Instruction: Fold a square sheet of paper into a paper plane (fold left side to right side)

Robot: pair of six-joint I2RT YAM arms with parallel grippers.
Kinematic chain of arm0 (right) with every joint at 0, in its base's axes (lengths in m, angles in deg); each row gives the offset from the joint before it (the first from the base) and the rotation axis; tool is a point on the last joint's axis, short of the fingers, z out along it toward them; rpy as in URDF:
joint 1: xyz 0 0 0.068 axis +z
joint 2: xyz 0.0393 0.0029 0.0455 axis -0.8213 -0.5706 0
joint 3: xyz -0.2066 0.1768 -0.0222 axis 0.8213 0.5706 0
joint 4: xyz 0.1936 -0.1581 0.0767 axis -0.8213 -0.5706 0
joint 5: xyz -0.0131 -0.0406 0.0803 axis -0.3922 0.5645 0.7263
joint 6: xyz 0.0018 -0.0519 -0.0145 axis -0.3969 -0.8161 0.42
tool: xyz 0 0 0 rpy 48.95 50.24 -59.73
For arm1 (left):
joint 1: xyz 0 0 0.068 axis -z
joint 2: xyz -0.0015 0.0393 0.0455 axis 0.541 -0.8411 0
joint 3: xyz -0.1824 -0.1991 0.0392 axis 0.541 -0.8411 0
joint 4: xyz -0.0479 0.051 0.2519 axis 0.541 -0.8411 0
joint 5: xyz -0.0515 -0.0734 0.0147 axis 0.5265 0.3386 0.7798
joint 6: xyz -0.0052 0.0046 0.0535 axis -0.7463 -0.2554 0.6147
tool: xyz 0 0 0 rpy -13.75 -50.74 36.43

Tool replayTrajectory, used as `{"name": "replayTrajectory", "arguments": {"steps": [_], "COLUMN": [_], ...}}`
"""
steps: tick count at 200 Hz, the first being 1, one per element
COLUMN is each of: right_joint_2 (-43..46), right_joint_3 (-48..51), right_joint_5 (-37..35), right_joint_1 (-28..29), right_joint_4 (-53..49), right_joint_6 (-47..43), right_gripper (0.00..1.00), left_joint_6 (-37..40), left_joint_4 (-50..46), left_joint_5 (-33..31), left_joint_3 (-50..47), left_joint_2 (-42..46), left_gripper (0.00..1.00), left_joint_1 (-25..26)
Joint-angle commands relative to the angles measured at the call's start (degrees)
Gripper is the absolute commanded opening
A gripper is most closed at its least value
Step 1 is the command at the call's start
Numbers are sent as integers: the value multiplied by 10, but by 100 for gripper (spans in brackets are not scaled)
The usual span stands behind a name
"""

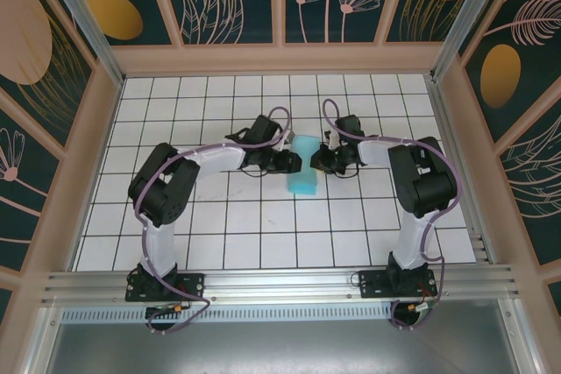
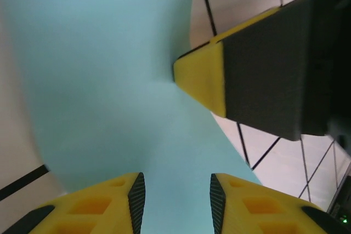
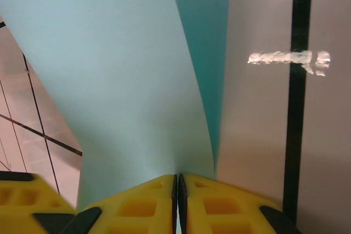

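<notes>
The square sheet of paper (image 1: 305, 172) is light turquoise and sits mid-table between both grippers, partly folded over so one side lifts off the tiles. My right gripper (image 1: 321, 161) is shut on its edge. In the right wrist view the jaws (image 3: 177, 177) meet with the paper (image 3: 109, 69) pinched between them, and the sheet curves up and away. My left gripper (image 1: 287, 162) is at the sheet's left side. In the left wrist view its jaws (image 2: 177, 186) stand apart over the paper (image 2: 109, 80). The right gripper's yellow fingertip (image 2: 203, 78) touches the sheet from the upper right.
The white gridded table (image 1: 263, 225) stretches toward the arm bases. Pink framed walls (image 1: 456, 129) enclose it on three sides. A small shiny tape mark (image 3: 285, 58) crosses a black grid line to the right of the paper.
</notes>
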Motion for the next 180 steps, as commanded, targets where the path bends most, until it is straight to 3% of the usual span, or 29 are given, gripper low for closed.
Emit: {"name": "replayTrajectory", "arguments": {"steps": [1, 79, 180], "right_joint_2": [-24, -25, -26], "right_joint_3": [6, 4, 3], "right_joint_5": [-43, -46, -47], "right_joint_1": [9, 9, 10], "right_joint_4": [-42, -47, -49], "right_joint_6": [-9, -11, -11], "right_gripper": [15, 15, 15], "left_joint_6": [-4, 8, 40], "left_joint_4": [3, -3, 14], "left_joint_5": [12, 1, 58], "left_joint_3": [10, -60, -153], "left_joint_2": [-12, -3, 83], "left_gripper": [39, 39, 41], "left_joint_1": [-2, -2, 21]}}
